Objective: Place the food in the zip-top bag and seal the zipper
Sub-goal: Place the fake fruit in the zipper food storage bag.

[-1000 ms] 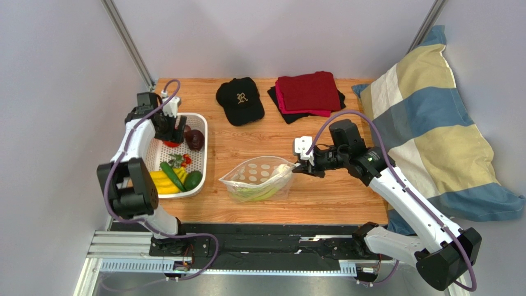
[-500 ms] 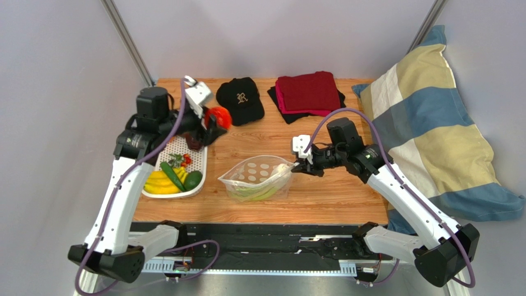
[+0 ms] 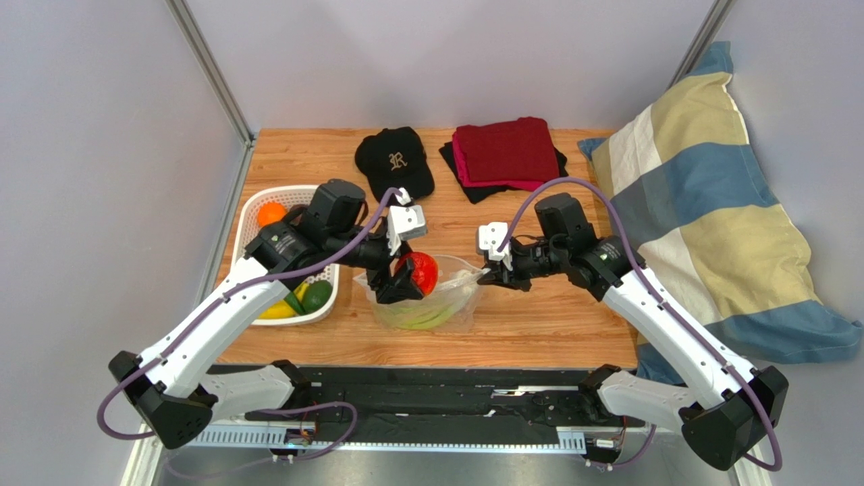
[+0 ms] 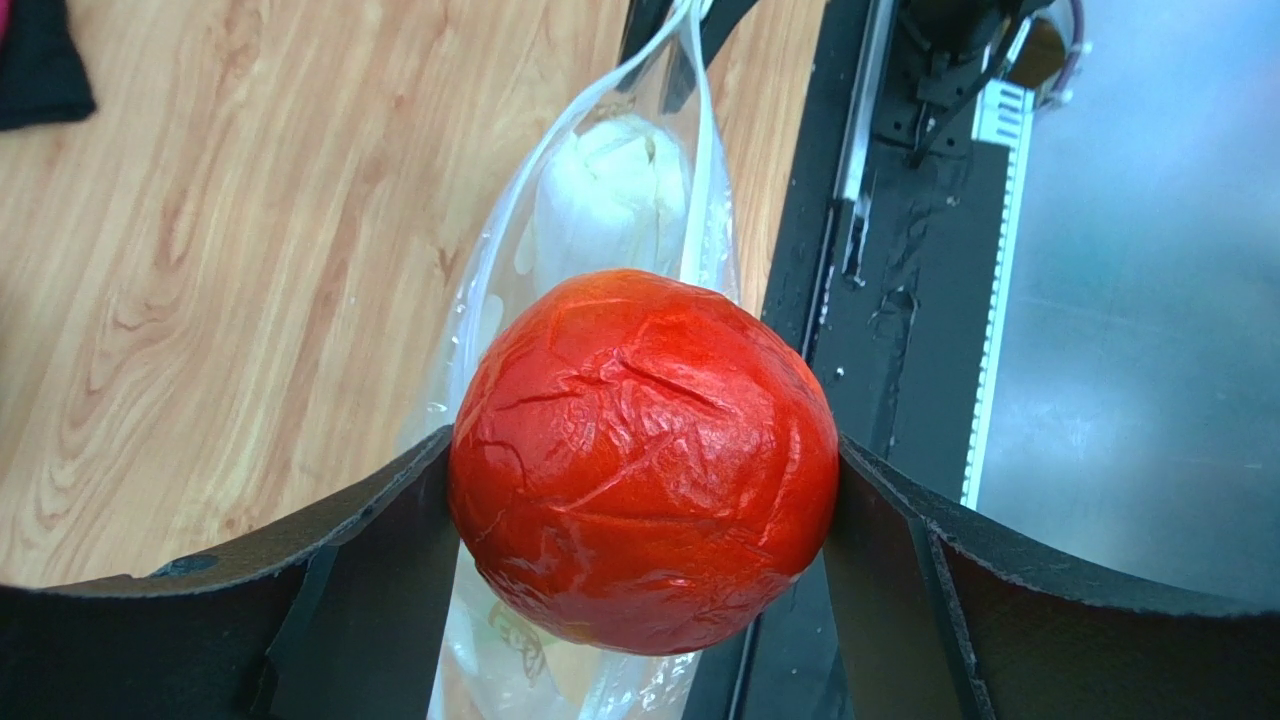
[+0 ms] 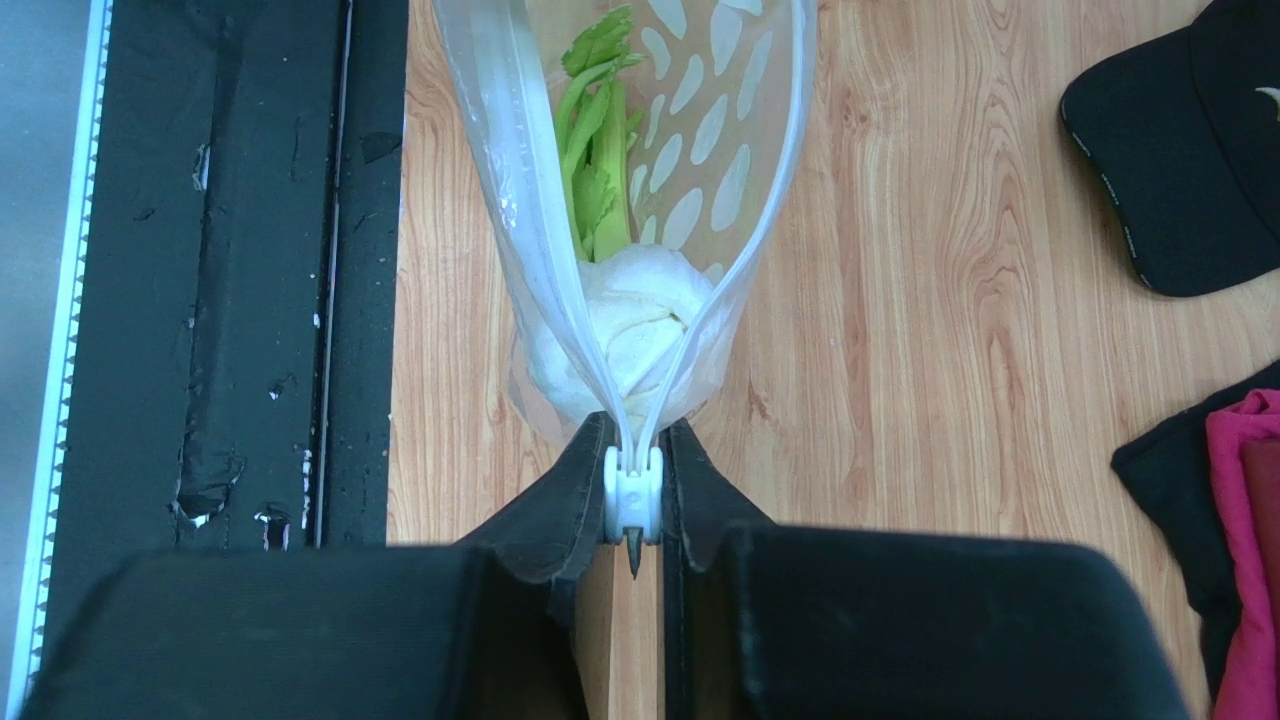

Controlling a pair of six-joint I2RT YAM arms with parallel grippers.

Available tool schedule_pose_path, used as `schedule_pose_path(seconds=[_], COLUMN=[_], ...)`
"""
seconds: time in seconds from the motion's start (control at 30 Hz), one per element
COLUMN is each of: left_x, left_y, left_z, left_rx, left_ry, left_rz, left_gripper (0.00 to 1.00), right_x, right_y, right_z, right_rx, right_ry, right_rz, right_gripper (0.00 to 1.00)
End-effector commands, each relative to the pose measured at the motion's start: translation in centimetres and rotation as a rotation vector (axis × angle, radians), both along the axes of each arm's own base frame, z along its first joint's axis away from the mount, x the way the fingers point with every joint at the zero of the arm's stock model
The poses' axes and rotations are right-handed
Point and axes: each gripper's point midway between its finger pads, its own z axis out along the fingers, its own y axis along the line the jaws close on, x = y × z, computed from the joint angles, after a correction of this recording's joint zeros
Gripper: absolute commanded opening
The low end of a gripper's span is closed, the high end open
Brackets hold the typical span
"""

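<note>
My left gripper (image 3: 413, 275) is shut on a red round fruit (image 3: 418, 271) and holds it over the open mouth of the dotted clear zip-top bag (image 3: 436, 304). In the left wrist view the fruit (image 4: 643, 458) fills the jaws, with the bag (image 4: 601, 210) below. My right gripper (image 3: 495, 273) is shut on the white zipper slider (image 5: 633, 500) at the bag's right end, keeping the zipper strips (image 5: 744, 225) parted. A pale-green-and-white stalk (image 5: 601, 165) lies inside the bag. An orange (image 3: 270, 214) sits in the white basket (image 3: 262, 198).
The basket at the left also holds yellow and green produce (image 3: 316, 296). A black cap (image 3: 394, 162) and folded red and black cloths (image 3: 506, 154) lie at the back. A striped pillow (image 3: 710, 203) rests off the table's right edge.
My left arm swung from the basket to the right and up, carrying the red fruit over the bag's mouth. The right gripper stayed on the slider.
</note>
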Motion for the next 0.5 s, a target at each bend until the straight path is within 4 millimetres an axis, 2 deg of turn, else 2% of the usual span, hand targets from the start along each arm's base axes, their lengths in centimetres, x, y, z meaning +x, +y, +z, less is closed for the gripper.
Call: schedule_pose_path(seconds=[0.0, 0.07, 0.17, 0.33, 0.37, 0.43, 0.47], left_x=[0.4, 0.6, 2.3, 3.2, 3.3, 5.1, 6.0], left_y=[0.4, 0.7, 1.2, 1.7, 1.8, 3.5, 4.3], left_z=[-1.1, -1.4, 0.3, 2.5, 3.4, 5.4, 5.6], left_rx=[0.072, 0.099, 0.096, 0.039, 0.014, -0.071, -0.094], left_ry=[-0.028, -0.022, -0.063, -0.033, -0.032, -0.038, -0.007], left_rz=[-0.015, -0.009, 0.085, 0.173, 0.194, 0.300, 0.368], left_gripper=[0.84, 0.99, 0.99, 0.99, 0.99, 0.99, 0.99], right_x=[0.2, 0.2, 0.2, 0.3, 0.3, 0.4, 0.4], right_y=[0.3, 0.3, 0.3, 0.4, 0.4, 0.4, 0.4], right_z=[2.1, 2.1, 2.1, 2.1, 2.2, 2.2, 2.2], right_rx=[0.037, 0.034, 0.034, 0.034, 0.036, 0.033, 0.033], right_ry=[-0.054, -0.052, -0.059, -0.067, -0.071, -0.071, -0.074], right_rz=[0.000, -0.001, 0.002, 0.007, 0.008, 0.006, 0.008], right_gripper=[0.00, 0.00, 0.00, 0.00, 0.00, 0.00, 0.00])
